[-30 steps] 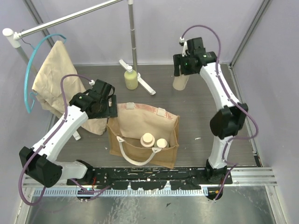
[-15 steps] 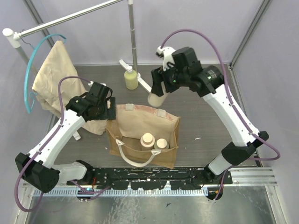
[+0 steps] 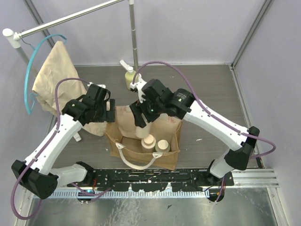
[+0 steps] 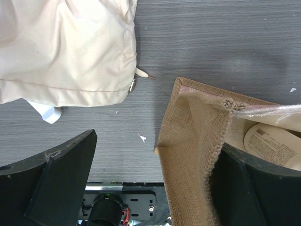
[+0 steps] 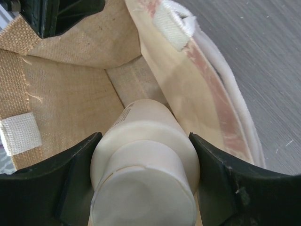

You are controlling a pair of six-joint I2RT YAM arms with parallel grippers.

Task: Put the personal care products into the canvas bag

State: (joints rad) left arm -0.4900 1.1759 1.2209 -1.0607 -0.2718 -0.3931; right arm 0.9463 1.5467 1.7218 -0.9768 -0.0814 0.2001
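- Your right claw (image 5: 145,176) is clamped on a cream bottle (image 5: 141,155), one finger on each side just below its wide cap.
- That bottle hangs over the open mouth of the canvas bag (image 3: 169,160), toward its far left corner, with its lower end below the pink-trimmed rim in the right wrist view. You cannot tell whether it touches the bottom.
- Your left claw (image 4: 157,146) is spread wide at the bag's left far corner. Its right finger is inside the bag against the burlap wall and its left finger is outside over the table (image 4: 211,42). The fingers are not pinching the fabric.
- Two capped bottles (image 3: 148,140) stand upright side by side inside the bag, against its near wall.
- The yellow-green pump bottle (image 3: 129,78) stands on the table at the far side, beyond the bag and apart from both claws.
- A beige cloth (image 3: 51,80) hangs from a blue hanger (image 3: 29,70) at the far left, just beside your left arm.
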